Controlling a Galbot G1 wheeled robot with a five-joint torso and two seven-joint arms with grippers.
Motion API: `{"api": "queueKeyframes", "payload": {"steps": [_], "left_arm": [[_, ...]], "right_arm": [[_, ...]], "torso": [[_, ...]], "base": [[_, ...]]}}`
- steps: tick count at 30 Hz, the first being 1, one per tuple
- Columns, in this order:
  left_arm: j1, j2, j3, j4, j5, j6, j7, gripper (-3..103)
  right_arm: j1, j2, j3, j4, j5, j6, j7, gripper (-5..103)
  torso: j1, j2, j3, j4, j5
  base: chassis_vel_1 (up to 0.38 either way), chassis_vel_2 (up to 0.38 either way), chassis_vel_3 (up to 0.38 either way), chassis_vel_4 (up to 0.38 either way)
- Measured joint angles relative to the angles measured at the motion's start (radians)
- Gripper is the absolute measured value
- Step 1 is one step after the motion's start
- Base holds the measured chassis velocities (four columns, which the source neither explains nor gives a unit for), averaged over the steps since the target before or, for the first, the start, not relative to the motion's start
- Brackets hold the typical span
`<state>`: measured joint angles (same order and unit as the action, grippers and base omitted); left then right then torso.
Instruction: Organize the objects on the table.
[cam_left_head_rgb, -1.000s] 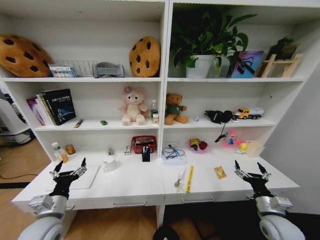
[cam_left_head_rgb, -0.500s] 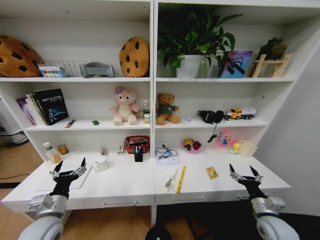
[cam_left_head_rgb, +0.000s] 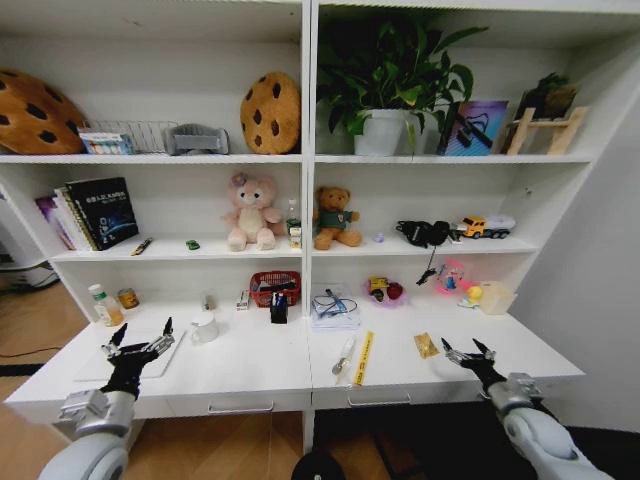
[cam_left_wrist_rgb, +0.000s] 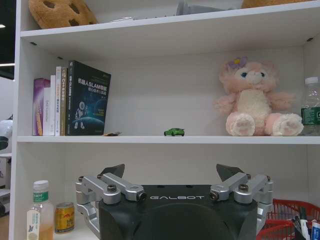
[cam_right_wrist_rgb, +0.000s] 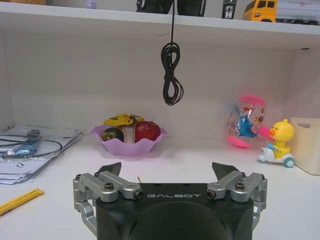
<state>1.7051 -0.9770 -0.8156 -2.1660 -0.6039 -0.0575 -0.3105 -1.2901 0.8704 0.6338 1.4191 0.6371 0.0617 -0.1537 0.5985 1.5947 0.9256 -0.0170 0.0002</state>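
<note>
**Both grippers spread, nothing held**

Right gripper (cam_left_head_rgb: 466, 351) is poised, fingers apart, just beside the yellow packet (cam_left_head_rgb: 426, 345) on the table (cam_left_head_rgb: 260, 365). Packet is judged light, thin, crinkly and slippery; an edge pinch is advised. Left gripper (cam_left_head_rgb: 138, 343) is parked, also spread, above the flat white board (cam_left_head_rgb: 160, 362), near the white mug (cam_left_head_rgb: 204, 327).

**A study corner set up like a home office**

We're looking at a long white desk (cam_left_head_rgb: 250, 365) under built-in white shelves (cam_left_head_rgb: 305, 160), with books (cam_left_head_rgb: 95, 212), a potted plant (cam_left_head_rgb: 385, 90), plush bears (cam_left_head_rgb: 252, 212) and cookie cushions (cam_left_head_rgb: 270, 112) on display. Wooden flooring (cam_left_head_rgb: 30, 320) runs alongside, giving it a homely feel.
</note>
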Motion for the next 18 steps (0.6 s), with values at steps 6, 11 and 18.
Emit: {"api": "queueKeyframes", "payload": {"steps": [6, 11, 18], "left_arm": [[-0.023, 0.018, 0.019, 0.025, -0.001, 0.003, 0.001, 100], [-0.023, 0.019, 0.019, 0.028, -0.002, 0.003, 0.002, 100], [-0.029, 0.032, 0.021, 0.039, -0.008, 0.004, 0.002, 100]], "right_arm": [[0.085, -0.005, -0.052, -0.08, -0.026, -0.007, -0.013, 94], [0.099, -0.005, -0.067, -0.094, -0.03, -0.008, -0.015, 89], [0.164, 0.029, -0.141, -0.154, -0.062, -0.008, -0.022, 82]], "torso": [[0.0, 0.0, 0.0, -0.0008, -0.0001], [0.0, 0.0, 0.0, -0.0007, -0.0004], [0.0, 0.0, 0.0, -0.0004, -0.0001]], "base": [[0.0, 0.0, 0.0, 0.0], [0.0, 0.0, 0.0, 0.0], [0.0, 0.0, 0.0, 0.0]]}}
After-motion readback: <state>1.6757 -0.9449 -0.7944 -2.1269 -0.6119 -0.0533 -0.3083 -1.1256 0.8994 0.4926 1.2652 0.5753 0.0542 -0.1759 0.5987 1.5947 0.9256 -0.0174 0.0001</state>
